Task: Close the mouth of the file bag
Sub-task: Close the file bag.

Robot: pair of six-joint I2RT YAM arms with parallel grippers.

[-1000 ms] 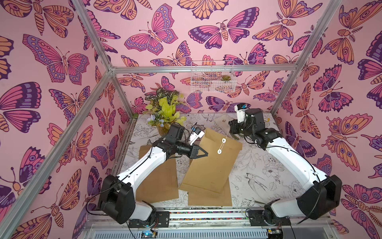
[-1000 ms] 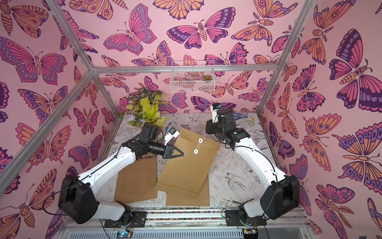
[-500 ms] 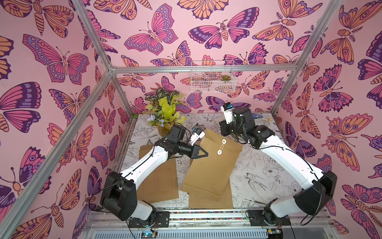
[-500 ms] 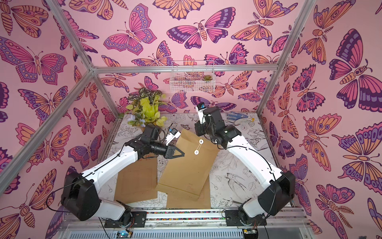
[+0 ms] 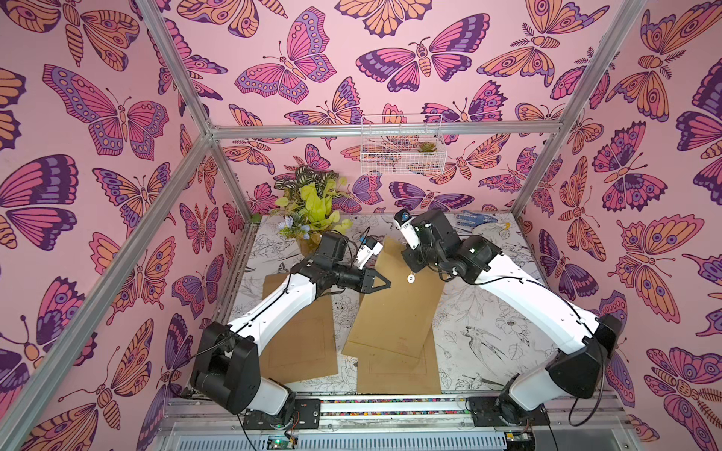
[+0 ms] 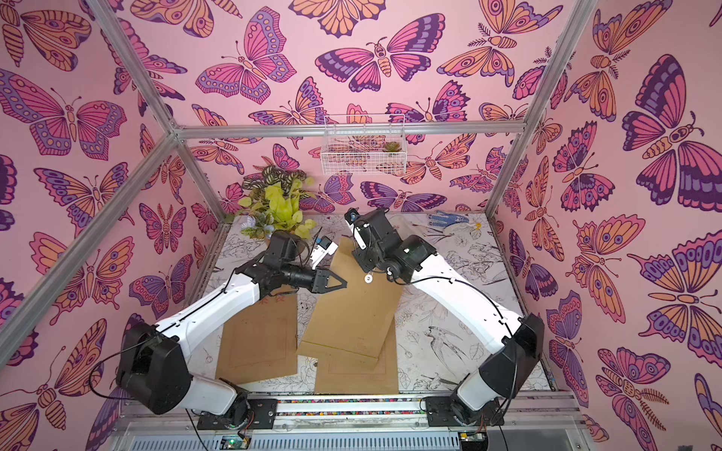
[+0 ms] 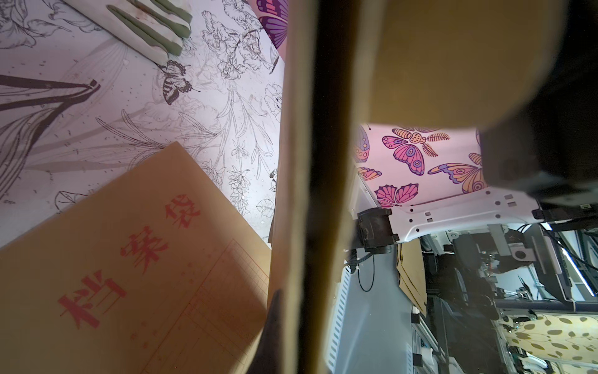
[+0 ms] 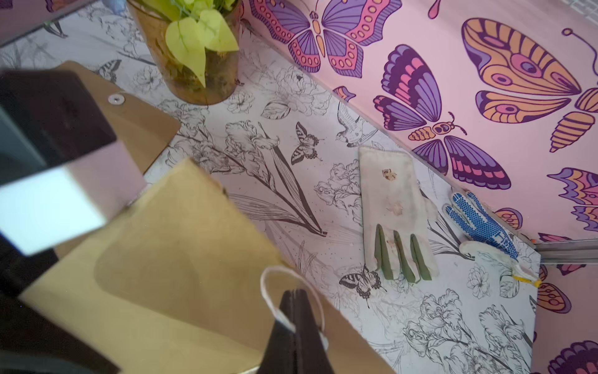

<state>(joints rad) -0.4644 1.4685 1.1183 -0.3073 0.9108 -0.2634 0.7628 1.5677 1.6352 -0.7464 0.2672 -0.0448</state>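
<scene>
A brown kraft file bag (image 5: 394, 312) is held up slanted above the middle of the table in both top views, its mouth end toward the back. One white button (image 5: 411, 278) shows near that end. My left gripper (image 5: 385, 283) is shut on the bag's left edge, which stands on edge between its jaws in the left wrist view (image 7: 291, 349). The right gripper (image 8: 294, 294) hangs over the mouth end, shut on the bag's white string (image 8: 268, 285), which loops around its fingertips. In the top views the right wrist (image 5: 426, 250) hides those fingertips.
Two more file bags lie flat, one at the front left (image 5: 301, 343) and one under the middle bag (image 5: 398, 375). A potted plant (image 5: 312, 218) stands at the back left. Gloves (image 5: 474, 220) lie at the back right. A wire basket (image 5: 402, 144) hangs on the back wall.
My right arm has swung left and forward over the bag's mouth end, covering one of the two white buttons. The left arm has barely moved.
</scene>
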